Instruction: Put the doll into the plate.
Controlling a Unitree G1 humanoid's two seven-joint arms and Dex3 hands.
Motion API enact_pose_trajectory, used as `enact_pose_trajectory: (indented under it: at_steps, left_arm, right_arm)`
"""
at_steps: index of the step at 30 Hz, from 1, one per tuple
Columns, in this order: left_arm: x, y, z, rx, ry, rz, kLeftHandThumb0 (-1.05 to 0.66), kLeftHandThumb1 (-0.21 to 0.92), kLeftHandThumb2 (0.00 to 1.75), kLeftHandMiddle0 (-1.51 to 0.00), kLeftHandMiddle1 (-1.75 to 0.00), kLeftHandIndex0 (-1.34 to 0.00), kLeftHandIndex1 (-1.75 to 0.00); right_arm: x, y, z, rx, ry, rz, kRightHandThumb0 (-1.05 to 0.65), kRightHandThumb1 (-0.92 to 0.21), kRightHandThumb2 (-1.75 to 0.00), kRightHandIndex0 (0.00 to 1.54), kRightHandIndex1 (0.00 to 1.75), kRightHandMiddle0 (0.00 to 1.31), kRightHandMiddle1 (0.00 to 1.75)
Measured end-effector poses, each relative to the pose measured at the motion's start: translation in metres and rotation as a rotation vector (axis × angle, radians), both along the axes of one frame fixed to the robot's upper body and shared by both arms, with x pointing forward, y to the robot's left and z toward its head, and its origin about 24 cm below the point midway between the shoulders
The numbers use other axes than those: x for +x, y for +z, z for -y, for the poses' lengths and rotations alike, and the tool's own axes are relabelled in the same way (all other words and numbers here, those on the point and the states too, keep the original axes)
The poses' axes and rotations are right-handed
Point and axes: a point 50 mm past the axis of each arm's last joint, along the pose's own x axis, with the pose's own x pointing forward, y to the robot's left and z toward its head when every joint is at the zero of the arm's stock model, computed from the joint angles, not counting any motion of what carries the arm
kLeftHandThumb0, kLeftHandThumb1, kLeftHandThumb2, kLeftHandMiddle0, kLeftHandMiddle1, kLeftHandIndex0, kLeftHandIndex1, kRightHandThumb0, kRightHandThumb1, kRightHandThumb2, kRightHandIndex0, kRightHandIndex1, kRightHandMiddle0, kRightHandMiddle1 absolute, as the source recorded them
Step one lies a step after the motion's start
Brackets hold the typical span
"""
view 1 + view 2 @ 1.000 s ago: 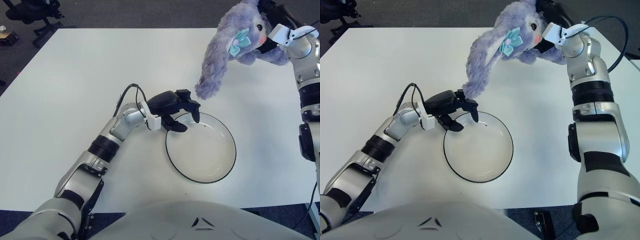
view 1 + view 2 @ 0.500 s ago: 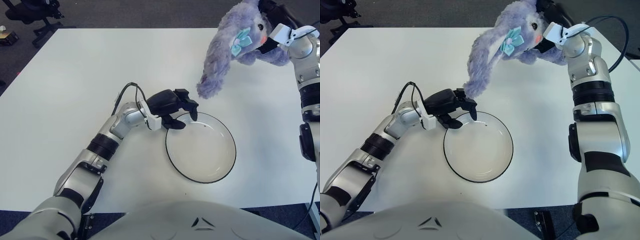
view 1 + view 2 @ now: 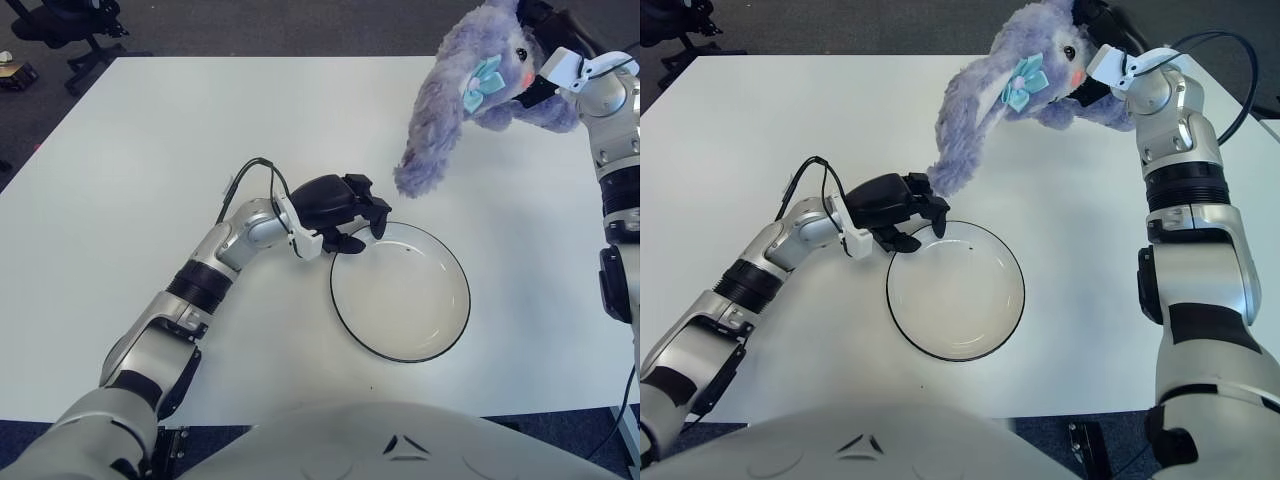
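Closest in, the white plate with its dark rim sits empty on the table. At its far-left edge the left hand curls its fingers over the rim, apparently pinching it to shift it. Beyond, up in the air, the purple doll dangles from the right hand, which grips its head, one long ear hanging just beyond the plate. So this is the carry stage; the next move calls for shifting the plate farther back with the left hand, toward the doll, then lowering the doll and letting go.
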Motion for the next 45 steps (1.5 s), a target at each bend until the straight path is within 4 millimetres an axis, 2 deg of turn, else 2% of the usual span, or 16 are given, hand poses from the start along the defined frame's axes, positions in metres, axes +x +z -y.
enact_pose_trajectory:
  at_steps: [20,35,39,45]
  left_arm:
    - [0.0042,-0.0021,-0.0031,-0.003,0.021,0.024,-0.60,0.92,1.14,-0.39,-1.22,-0.50,-1.35]
    - [0.0066,-0.0013,-0.0033,0.015,0.056,0.044,-0.61,0.92,1.15,-0.39,-1.16,-0.53,-1.27]
    - [0.0071,0.0001,-0.0037,0.016,0.064,0.049,-0.62,0.92,1.15,-0.42,-1.14,-0.62,-1.23]
    - [0.0079,0.0027,-0.0042,0.004,0.069,0.061,-0.62,0.92,1.14,-0.44,-1.14,-0.67,-1.23]
  right_arm:
    - [0.0002,0.0004,0.0003,0.003,0.000,0.000,0.44,-0.42,-1.18,0.53,1.75,0.56,1.75]
    - [0.0002,-0.0004,0.0004,0.002,0.004,-0.001,0.44,-0.41,-1.19,0.53,1.75,0.56,1.75]
    - [0.0002,-0.0003,0.0009,0.007,0.004,0.000,0.44,-0.41,-1.19,0.53,1.75,0.56,1.75]
    - [-0.0004,0.0014,0.0028,0.021,0.001,0.007,0.44,-0.41,-1.19,0.53,1.75,0.56,1.75]
